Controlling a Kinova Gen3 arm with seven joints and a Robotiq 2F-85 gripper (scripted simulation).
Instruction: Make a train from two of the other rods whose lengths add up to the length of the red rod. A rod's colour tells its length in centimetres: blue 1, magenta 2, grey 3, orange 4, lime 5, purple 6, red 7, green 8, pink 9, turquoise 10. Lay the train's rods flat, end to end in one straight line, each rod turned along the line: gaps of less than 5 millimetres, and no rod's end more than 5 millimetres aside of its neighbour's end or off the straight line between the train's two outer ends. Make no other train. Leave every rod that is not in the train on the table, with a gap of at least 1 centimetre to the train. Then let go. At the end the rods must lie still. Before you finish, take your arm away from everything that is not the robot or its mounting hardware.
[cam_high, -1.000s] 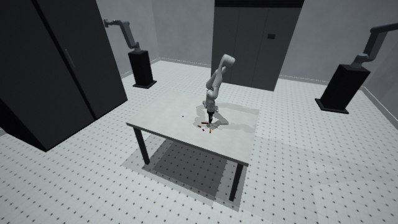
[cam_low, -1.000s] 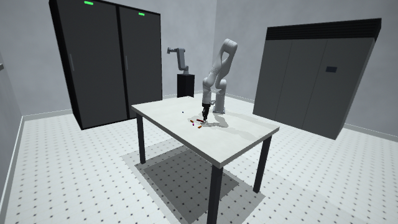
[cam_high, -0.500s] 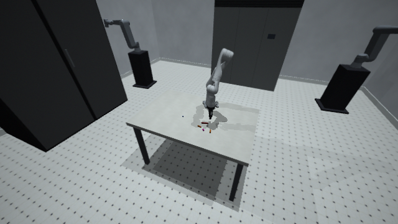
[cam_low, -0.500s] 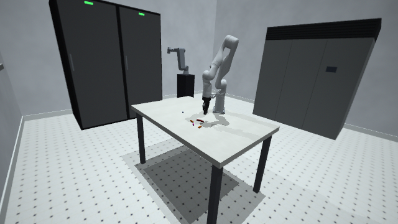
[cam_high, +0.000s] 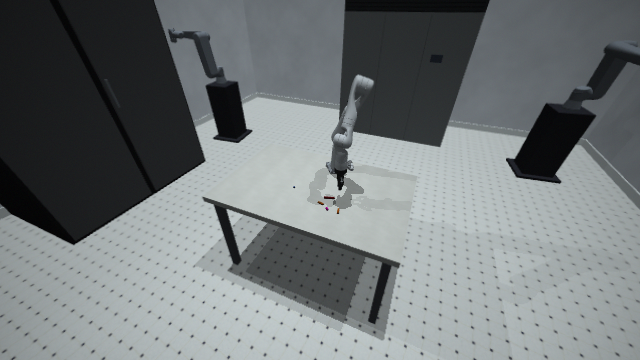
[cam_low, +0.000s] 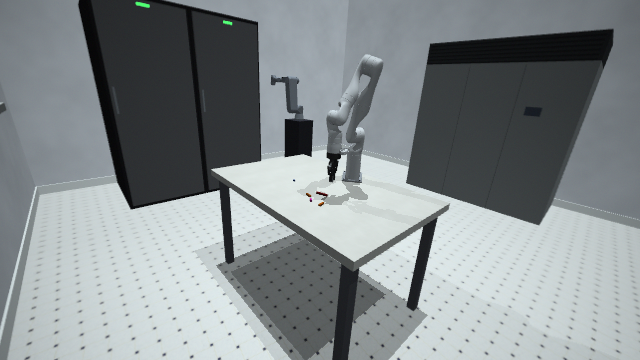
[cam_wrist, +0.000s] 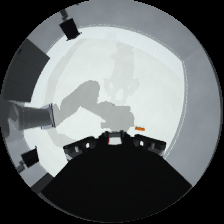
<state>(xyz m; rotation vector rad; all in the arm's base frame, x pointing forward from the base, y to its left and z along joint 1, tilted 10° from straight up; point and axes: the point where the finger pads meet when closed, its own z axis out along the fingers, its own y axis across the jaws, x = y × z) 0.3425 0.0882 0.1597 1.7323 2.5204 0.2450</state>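
Note:
My gripper (cam_high: 340, 186) (cam_wrist: 114, 134) hangs a little above the table, behind the group of rods; it also shows in the exterior view (cam_low: 331, 177). It is shut on a small pale rod, seemingly the grey rod, seen between the fingers in the wrist view. The red rod (cam_high: 328, 197) lies flat just in front of the gripper. One orange rod (cam_high: 320, 203) lies to its front left, another orange rod (cam_high: 338, 211) to the front right. A magenta rod (cam_high: 327, 209) lies between them. A blue rod (cam_high: 294, 187) lies alone to the left. One orange rod (cam_wrist: 139, 128) shows in the wrist view.
The arm's base (cam_low: 352, 175) stands on the table behind the rods. Dark cabinets (cam_low: 170, 100) and other robot arms on pedestals (cam_high: 227, 107) stand well away from the table.

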